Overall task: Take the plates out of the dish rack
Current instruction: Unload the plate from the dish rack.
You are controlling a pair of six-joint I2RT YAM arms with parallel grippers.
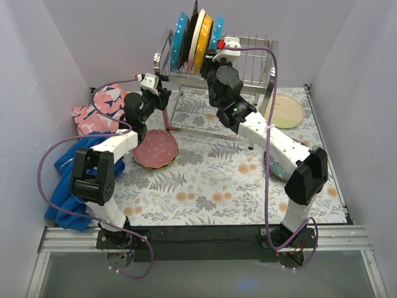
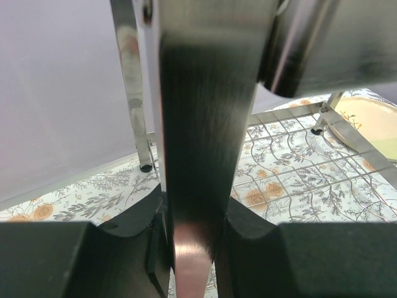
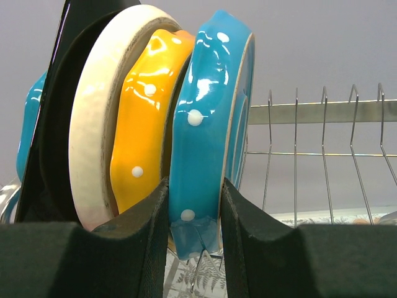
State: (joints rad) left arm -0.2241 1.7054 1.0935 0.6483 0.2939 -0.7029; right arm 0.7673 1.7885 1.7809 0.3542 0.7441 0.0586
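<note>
White-and-black left arm and right arm trail purple cables.

Your dish rack stands at the back of the table, perhaps five plates on edge in its left slots, your right gripper around the rightmost plate. Your left gripper pinches the metal frame at the rack's left end; a flat plate lies nearer you, another plate right of the rack.

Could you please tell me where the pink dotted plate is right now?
In the top view the pink dotted plate lies flat on the table, left of centre, in front of the dish rack beside the left arm.
</note>
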